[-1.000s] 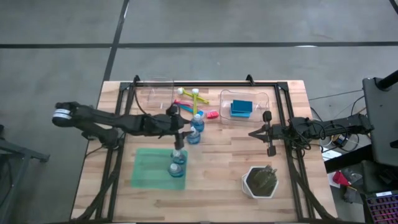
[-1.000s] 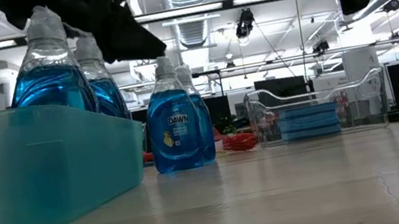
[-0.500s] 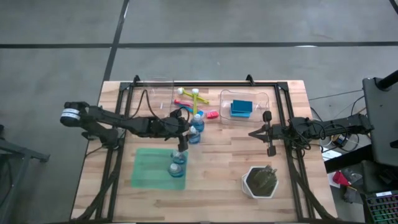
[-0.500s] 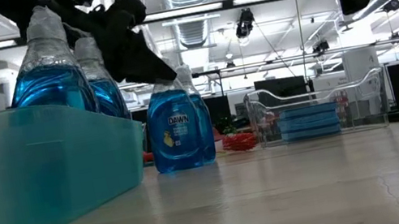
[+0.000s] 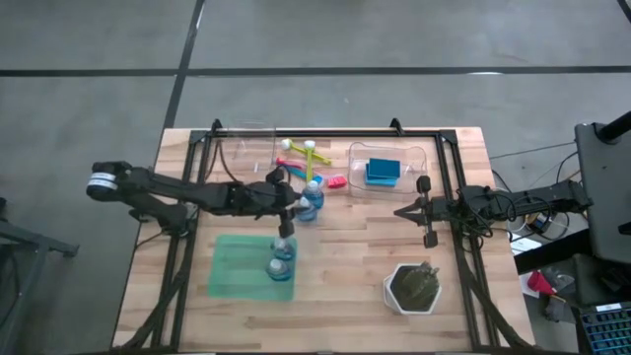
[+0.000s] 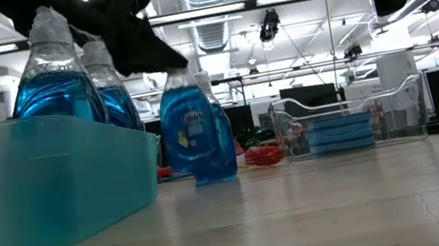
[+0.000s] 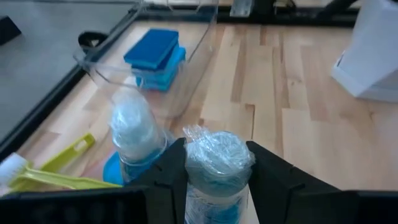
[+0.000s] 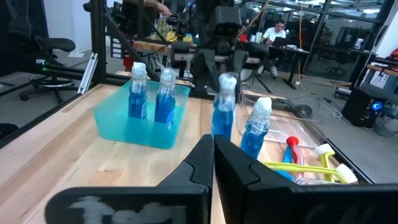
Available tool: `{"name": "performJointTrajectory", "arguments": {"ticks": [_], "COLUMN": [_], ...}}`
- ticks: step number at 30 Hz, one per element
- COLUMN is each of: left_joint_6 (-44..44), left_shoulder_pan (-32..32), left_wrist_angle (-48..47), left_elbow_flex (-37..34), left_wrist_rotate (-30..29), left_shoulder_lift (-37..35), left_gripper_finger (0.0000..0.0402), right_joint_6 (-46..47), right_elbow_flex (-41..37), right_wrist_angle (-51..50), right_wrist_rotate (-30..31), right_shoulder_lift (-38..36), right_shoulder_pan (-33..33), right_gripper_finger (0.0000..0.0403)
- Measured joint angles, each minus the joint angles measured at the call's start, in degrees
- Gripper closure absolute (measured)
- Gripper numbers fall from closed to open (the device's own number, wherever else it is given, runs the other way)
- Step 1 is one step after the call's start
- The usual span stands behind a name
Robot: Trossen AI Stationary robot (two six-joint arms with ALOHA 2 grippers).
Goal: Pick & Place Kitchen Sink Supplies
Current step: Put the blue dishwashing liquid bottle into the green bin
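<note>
Tray: near left, two bottles in it.
Left gripper: clenched on bottle neck, lifted upright just off table; tray lies nearer, bit left.
Other bottle: just beyond.
Right gripper: closed, far right, idle.

Both arms are matte black and slender, the left arm wearing a pale silver band near its base, the right arm trailing loose black cables toward its mount.
</note>
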Motion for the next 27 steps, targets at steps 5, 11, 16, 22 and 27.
{"name": "performJointTrajectory", "arguments": {"ticks": [5, 11, 16, 22, 27], "left_joint_6": [0.07, -0.71, -1.7, -3.09, -8.66], "left_shoulder_pan": [-0.34, -1.48, -1.59, -1.59, -1.76], "left_wrist_angle": [-4.53, -12.53, -22.6, -35.47, -45.52], "left_elbow_flex": [0.65, 1.87, 3.63, 5.39, 5.73], "left_wrist_rotate": [0.06, 0.45, 1.6, 1.52, 2.12], "left_shoulder_lift": [-6.38, -16.62, -25.09, -32.59, -36.05], "left_gripper_finger": [0.0277, 0.0269, 0.0275, 0.027, 0.0272], "right_joint_6": [0.0, -0.07, -0.13, -0.07, -0.07], "right_elbow_flex": [0.0, 0.0, 0.0, 0.0, 0.0], "right_wrist_angle": [0.0, 0.0, 0.0, 0.0, 0.0], "right_wrist_rotate": [0.0, 0.0, 0.0, 0.0, 0.0], "right_shoulder_lift": [-0.02, 0.0, 0.0, 0.0, 0.0], "right_shoulder_pan": [-0.01, -0.01, 0.0, 0.0, 0.01], "right_gripper_finger": [0.0394, 0.0394, 0.0394, 0.0394, 0.0394]}}
